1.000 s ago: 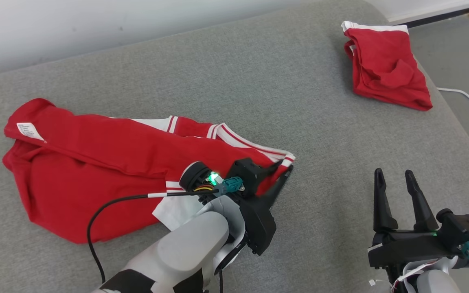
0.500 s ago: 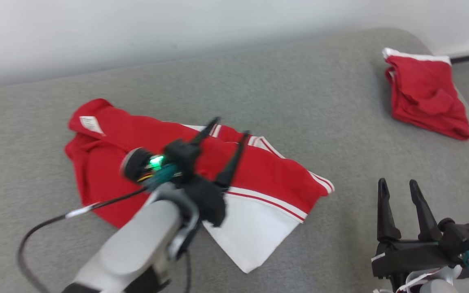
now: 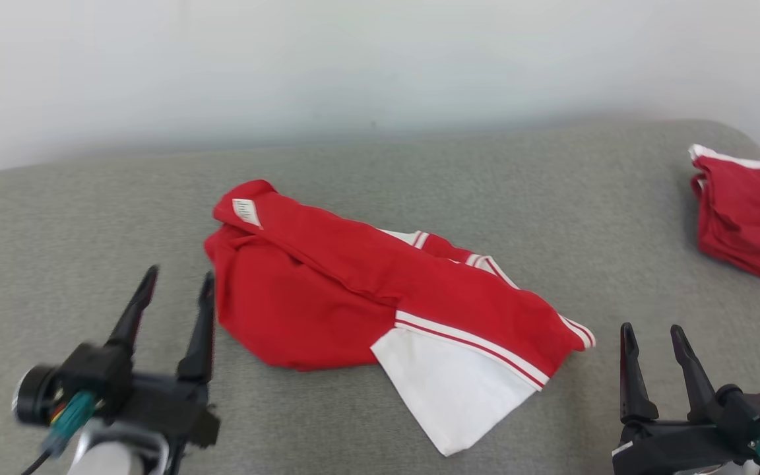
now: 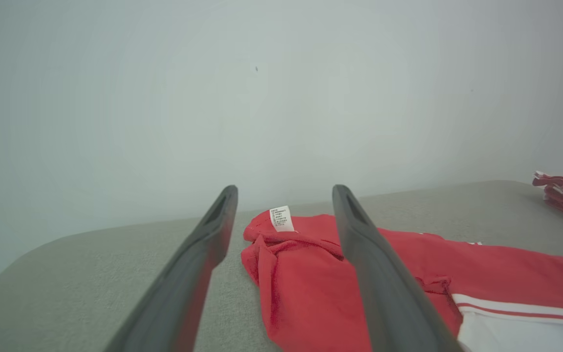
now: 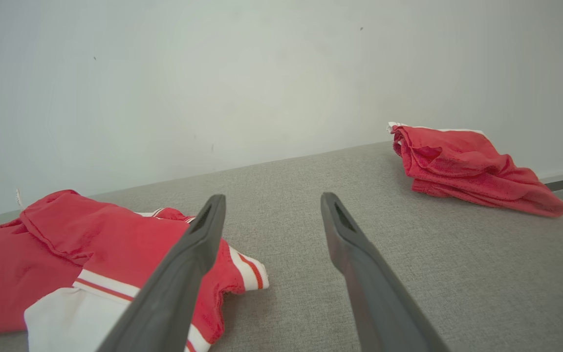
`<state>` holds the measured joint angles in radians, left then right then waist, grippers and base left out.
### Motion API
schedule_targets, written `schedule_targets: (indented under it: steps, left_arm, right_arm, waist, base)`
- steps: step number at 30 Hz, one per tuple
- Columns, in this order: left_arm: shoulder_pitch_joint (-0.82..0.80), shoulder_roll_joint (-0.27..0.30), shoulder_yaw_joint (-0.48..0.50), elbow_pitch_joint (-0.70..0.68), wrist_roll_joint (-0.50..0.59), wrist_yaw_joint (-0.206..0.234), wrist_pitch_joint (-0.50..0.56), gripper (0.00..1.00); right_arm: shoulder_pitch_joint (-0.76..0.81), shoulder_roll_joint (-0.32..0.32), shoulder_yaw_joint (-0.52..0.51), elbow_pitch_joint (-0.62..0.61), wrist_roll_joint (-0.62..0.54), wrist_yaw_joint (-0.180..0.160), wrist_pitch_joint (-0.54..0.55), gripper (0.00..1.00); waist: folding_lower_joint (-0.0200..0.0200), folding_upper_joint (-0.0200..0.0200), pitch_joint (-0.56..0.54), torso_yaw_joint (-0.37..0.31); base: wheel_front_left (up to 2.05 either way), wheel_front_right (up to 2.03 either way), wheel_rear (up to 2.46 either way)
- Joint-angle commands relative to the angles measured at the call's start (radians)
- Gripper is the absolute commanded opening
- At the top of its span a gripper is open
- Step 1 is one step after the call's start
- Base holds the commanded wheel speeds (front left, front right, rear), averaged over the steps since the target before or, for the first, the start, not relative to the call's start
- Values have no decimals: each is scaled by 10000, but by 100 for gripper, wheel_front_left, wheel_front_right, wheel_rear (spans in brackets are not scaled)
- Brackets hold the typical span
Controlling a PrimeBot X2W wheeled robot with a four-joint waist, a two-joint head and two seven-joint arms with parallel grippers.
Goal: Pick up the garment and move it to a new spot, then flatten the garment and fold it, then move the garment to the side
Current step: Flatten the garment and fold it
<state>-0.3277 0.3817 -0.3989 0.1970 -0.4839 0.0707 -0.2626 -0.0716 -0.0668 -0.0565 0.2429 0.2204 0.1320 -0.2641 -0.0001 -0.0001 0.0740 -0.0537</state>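
Observation:
A red garment (image 3: 327,284) with white stripes, a white panel and a small white label lies crumpled in the middle of the grey cushion (image 3: 419,178). My left gripper (image 3: 177,278) stands open just left of it, apart from the cloth, with nothing between its fingers. In the left wrist view the garment (image 4: 306,278) shows between and beyond the open fingers (image 4: 203,244). My right gripper (image 3: 652,330) is open at the lower right, a short way right of the garment's striped corner. The right wrist view has the garment (image 5: 66,239) at its lower left.
A second red garment (image 3: 749,224) lies bunched at the far right of the cushion, also seen in the right wrist view (image 5: 457,166). A pale wall (image 3: 353,66) runs behind the cushion. Bare grey surface lies between the two garments.
My left gripper let go of the garment's striped corner, opened, and drew back to the left. The head camera has shifted, so the whole scene sits further right.

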Motion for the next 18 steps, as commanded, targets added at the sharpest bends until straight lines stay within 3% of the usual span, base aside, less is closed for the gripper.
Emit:
schedule_targets:
  steps: [1, 9, 18]
  left_arm:
    - [420, -68, 314, -229, 146, 8, -28, 100]
    - [2456, -819, 2415, -1234, 927, -539, -29, 100]
    - [3356, -1838, 3782, -1191, 1706, -1443, -29, 100]
  right_arm:
    - [150, -46, 17, -28, -30, -25, 1, 100]
    - [408, -149, 138, 45, 27, -25, 1, 100]
    - [574, -180, 323, 366, 216, -25, 37, 100]
  waist:
    - [1, 1, -315, 388]
    - [1, 1, -494, 743]
    - [1, 1, -508, 976]
  base:
    - [0, 0, 0]
    - [0, 0, 0]
    - [0, 0, 0]
